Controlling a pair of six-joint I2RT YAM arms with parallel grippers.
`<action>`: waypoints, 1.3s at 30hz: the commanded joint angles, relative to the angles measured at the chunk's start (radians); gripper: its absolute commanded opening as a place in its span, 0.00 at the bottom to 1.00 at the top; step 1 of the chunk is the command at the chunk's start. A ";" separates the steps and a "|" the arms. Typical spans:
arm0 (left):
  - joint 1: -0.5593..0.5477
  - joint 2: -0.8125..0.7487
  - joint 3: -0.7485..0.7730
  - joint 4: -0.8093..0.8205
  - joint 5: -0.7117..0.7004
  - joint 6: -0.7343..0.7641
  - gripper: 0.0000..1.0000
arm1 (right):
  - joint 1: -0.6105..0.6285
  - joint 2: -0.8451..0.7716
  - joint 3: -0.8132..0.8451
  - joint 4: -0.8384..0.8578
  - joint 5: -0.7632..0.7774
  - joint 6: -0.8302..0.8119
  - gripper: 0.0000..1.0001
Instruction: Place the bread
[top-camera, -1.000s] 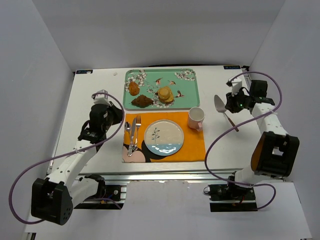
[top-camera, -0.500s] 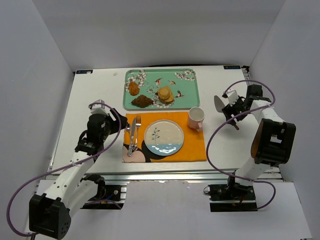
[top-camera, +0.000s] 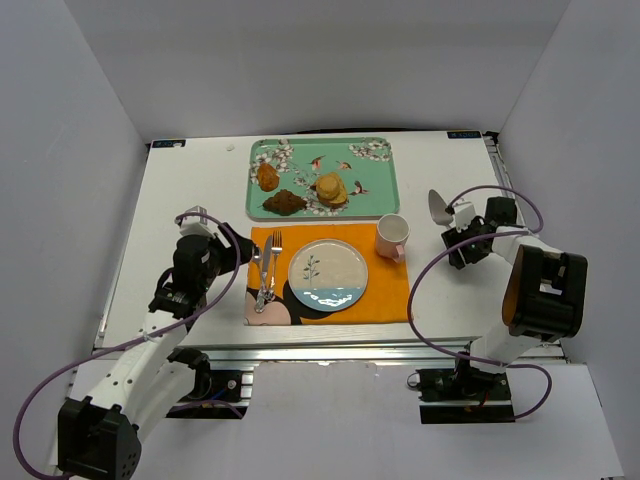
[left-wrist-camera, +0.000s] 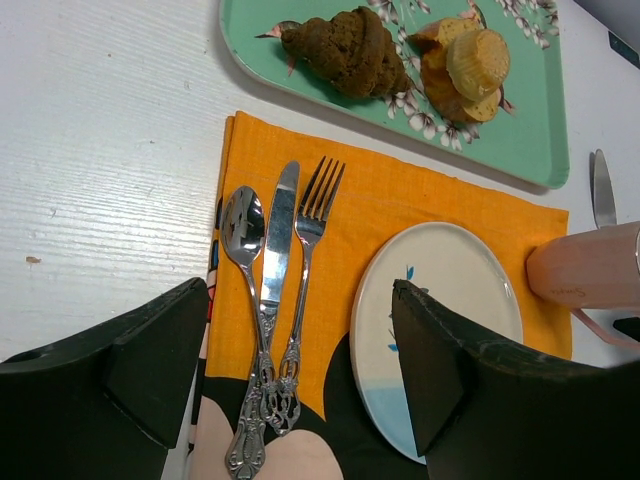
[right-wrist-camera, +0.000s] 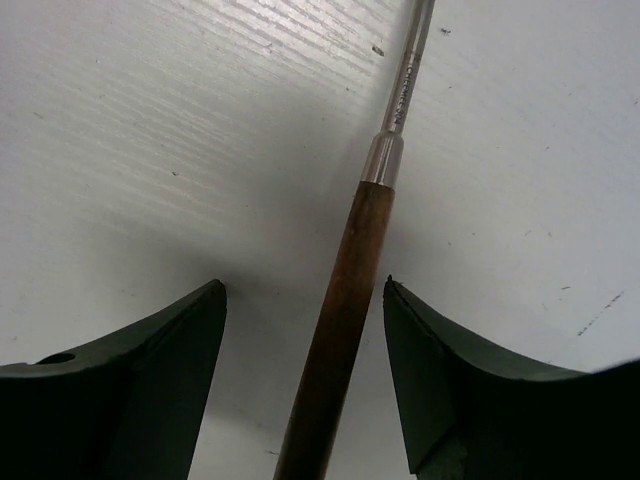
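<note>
The bread (top-camera: 285, 201) (left-wrist-camera: 350, 50) is a dark brown ridged croissant. It lies on the green floral tray (top-camera: 372, 186) (left-wrist-camera: 520, 130) at its near left. My left gripper (top-camera: 240, 250) (left-wrist-camera: 300, 285) hangs open and empty over the left side of the orange placemat (top-camera: 385, 290), short of the bread. The white plate (top-camera: 328, 274) (left-wrist-camera: 440, 300) on the mat is bare. At the right of the table my right gripper (top-camera: 462, 245) (right-wrist-camera: 305, 283) is open. Its jaws straddle the wooden handle (right-wrist-camera: 350, 290) of a big spoon (top-camera: 439, 207) without touching it.
A pale stacked bun (top-camera: 331, 188) (left-wrist-camera: 475, 60) and a small orange-brown pastry (top-camera: 268, 177) share the tray. A spoon, knife and fork (top-camera: 265, 268) (left-wrist-camera: 275, 260) lie left of the plate. A pink cup (top-camera: 392, 236) (left-wrist-camera: 590, 265) stands at the mat's far right corner.
My left gripper has opened and moved nearer, toward the placemat's left edge. The right gripper has drawn back along the big spoon to its handle.
</note>
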 joint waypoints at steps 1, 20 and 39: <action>0.004 -0.009 0.009 0.005 0.000 0.000 0.83 | -0.008 -0.036 -0.038 0.150 0.010 0.090 0.66; 0.004 -0.073 0.013 -0.020 -0.025 -0.004 0.83 | 0.098 -0.129 0.302 -0.071 -0.129 -0.030 0.00; 0.004 -0.136 0.007 -0.040 -0.080 -0.021 0.83 | 0.607 0.366 1.155 -0.797 0.004 -0.280 0.00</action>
